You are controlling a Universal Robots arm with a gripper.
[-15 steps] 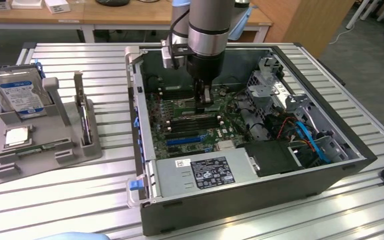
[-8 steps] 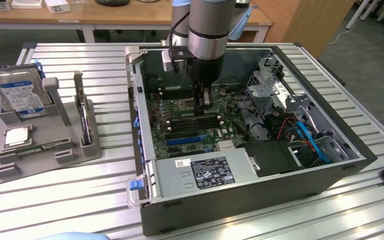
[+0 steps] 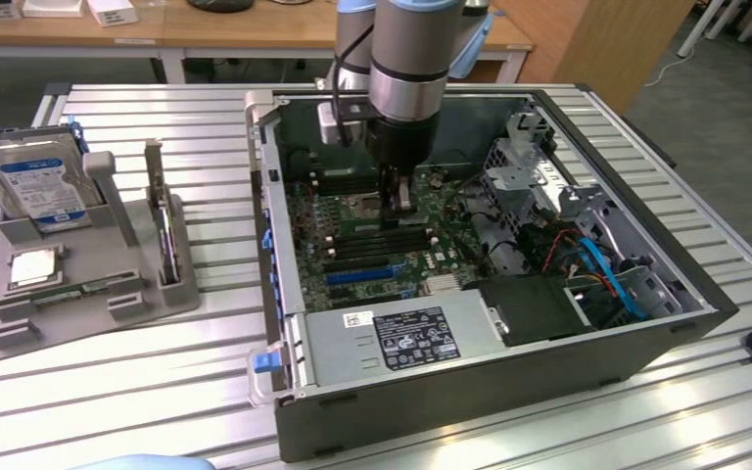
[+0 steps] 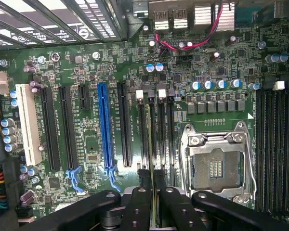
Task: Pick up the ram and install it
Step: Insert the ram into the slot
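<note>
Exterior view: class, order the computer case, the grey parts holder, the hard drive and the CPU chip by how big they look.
1. computer case
2. grey parts holder
3. hard drive
4. CPU chip
The differences are plain, so nearness to the camera leaves no rank in doubt.

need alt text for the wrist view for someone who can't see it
The gripper grips the ram edge-on, over the black memory slots beside the empty CPU socket of a green motherboard. A blue expansion slot and a white expansion slot lie farther across the board.
</note>
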